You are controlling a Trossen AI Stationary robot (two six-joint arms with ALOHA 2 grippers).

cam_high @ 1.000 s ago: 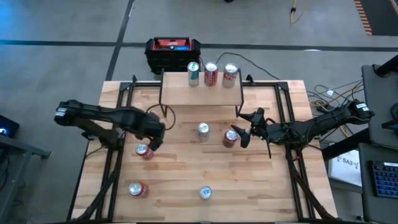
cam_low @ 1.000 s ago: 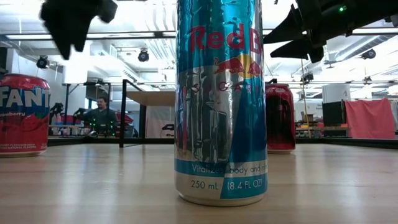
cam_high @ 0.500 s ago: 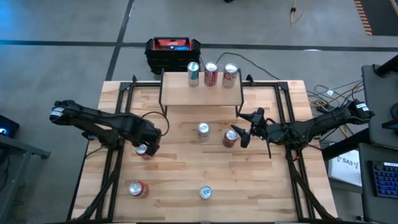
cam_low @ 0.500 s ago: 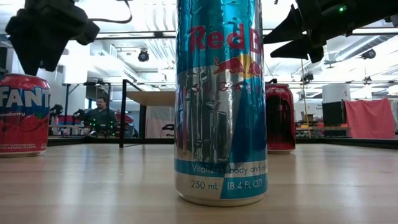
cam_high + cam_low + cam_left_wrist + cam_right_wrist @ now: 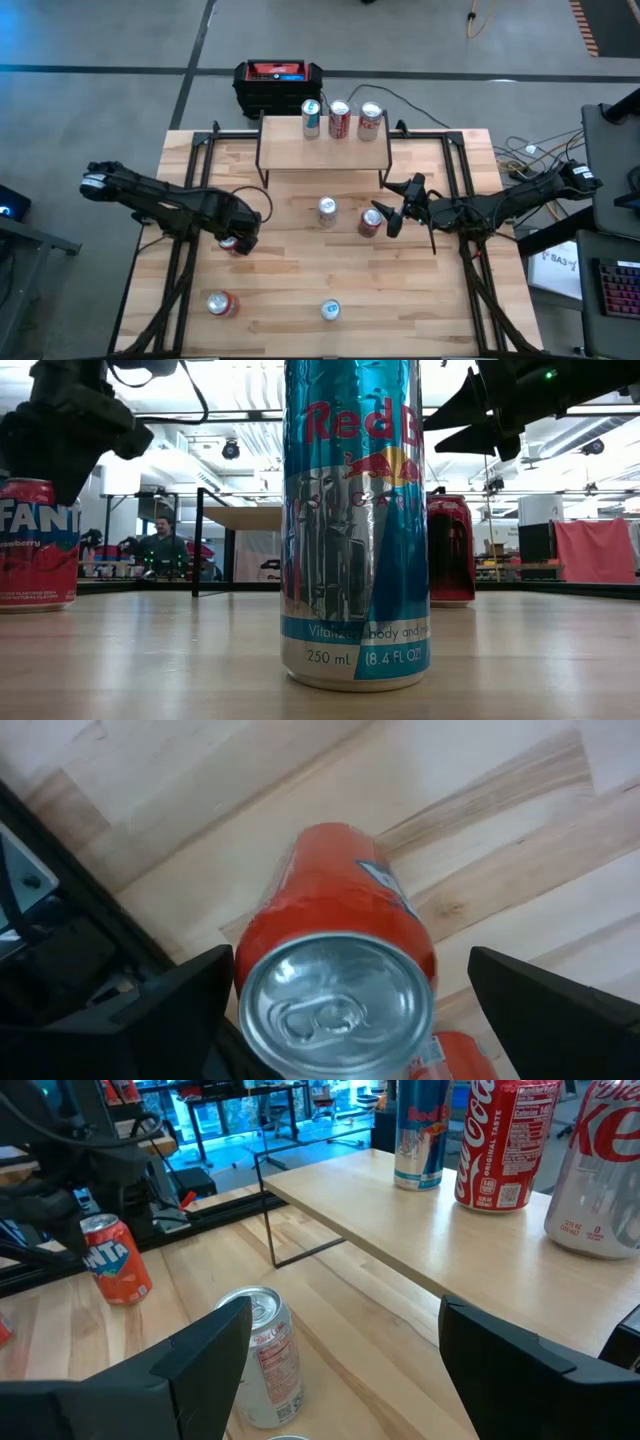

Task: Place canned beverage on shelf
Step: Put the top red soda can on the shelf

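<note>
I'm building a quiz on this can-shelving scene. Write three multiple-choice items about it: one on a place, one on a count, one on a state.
1. Where is the left pincer?
A. Over the shelf
B. Around an orange can on the table
C. Above the black-and-red box

2. How many cans stand on the shelf?
A. One
B. Three
C. Five

3. How do the left pincer's fingers stand?
A. Open, either side of the can
B. Shut on the can
C. Shut and empty

Key: 1 B, the left pincer straddles the orange can. 2 B, three cans line the shelf. 3 A, both fingers stand clear of the can.
</note>
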